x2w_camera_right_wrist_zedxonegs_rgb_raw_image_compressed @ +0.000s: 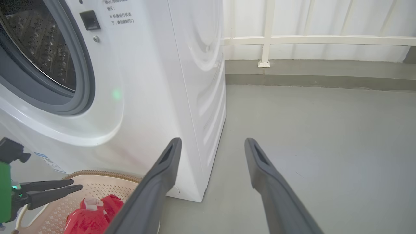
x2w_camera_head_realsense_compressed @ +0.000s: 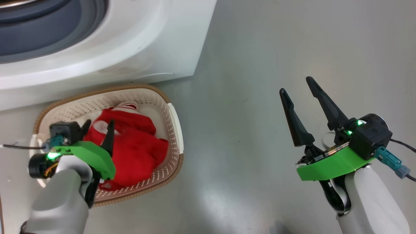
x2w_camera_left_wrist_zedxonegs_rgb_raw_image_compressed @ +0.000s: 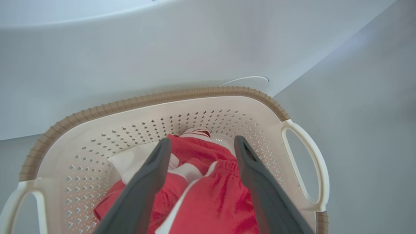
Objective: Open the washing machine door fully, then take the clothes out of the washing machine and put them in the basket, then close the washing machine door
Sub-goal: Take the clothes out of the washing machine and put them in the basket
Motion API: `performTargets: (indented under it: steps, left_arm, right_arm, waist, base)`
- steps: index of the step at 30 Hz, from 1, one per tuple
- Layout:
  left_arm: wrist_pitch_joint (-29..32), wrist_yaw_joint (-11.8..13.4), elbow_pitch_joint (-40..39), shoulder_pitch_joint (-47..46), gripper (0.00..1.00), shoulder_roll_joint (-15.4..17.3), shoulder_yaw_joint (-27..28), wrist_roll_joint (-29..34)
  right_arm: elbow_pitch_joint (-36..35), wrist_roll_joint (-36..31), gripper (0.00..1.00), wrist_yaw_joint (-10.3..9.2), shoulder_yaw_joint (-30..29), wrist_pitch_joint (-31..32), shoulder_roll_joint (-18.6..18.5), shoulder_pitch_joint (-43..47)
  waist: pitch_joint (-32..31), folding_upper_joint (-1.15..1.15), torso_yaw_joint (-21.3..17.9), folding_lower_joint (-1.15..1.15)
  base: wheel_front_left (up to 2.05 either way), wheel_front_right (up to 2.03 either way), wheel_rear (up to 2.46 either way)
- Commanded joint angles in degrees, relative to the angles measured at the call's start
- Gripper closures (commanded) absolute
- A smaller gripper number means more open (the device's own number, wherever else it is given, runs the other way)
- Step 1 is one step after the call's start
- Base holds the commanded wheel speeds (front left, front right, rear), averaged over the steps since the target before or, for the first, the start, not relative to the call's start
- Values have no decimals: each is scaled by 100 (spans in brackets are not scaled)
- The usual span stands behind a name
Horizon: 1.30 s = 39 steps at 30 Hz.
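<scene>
While the washing machine (x2w_camera_head_realsense_compressed: 162,42) sits just behind the basket (x2w_camera_head_realsense_compressed: 152,100), the red clothes (x2w_camera_head_realsense_compressed: 136,149) lie inside that basket. Your left gripper (x2w_camera_head_realsense_compressed: 100,122) hangs over them, jaws spread and holding nothing. Lift it straight up so no fabric snags. Your right gripper (x2w_camera_head_realsense_compressed: 295,84), jaws also spread, hovers over the floor (x2w_camera_head_realsense_compressed: 260,58).

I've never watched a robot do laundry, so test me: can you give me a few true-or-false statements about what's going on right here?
1. The red clothes lie in the basket. True.
2. The right gripper holds a garment. False: it is open and empty, above the floor.
3. The left gripper is open above the clothes. True.
4. The basket stands far from the washing machine. False: it sits close in front of it.
5. Glass covers the drum. False: the drum opening is uncovered.
</scene>
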Motion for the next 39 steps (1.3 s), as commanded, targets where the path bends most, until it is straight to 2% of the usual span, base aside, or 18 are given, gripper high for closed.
performTargets:
  steps: [1, 13, 29, 39]
  left_arm:
    - [-48, -17, -180, 192, 0, 271, 208, -46]
    - [-48, 10, -1372, 954, 0, 322, 1262, 494]
    - [-48, 1, -2934, 2052, 0, -44, 2611, 1521]
    - [-48, -10, -4102, 2936, 0, -286, 3164, 1929]
  right_arm:
    - [-100, 11, 0, 9, 101, -27, 2, 118]
    - [13, 41, 0, 9, 83, -27, -106, 340]
    - [150, 119, 0, 9, 60, -27, -299, 779]
    - [200, 176, 0, 9, -20, -27, -365, 1142]
  waist:
    - [-93, 0, 55, 0]
    - [-716, 0, 266, 0]
    - [-1631, 0, 426, 0]
    - [-2147, 0, 502, 0]
  base:
    - [0, 0, 0]
    - [0, 0, 0]
    - [0, 0, 0]
    - [0, 0, 0]
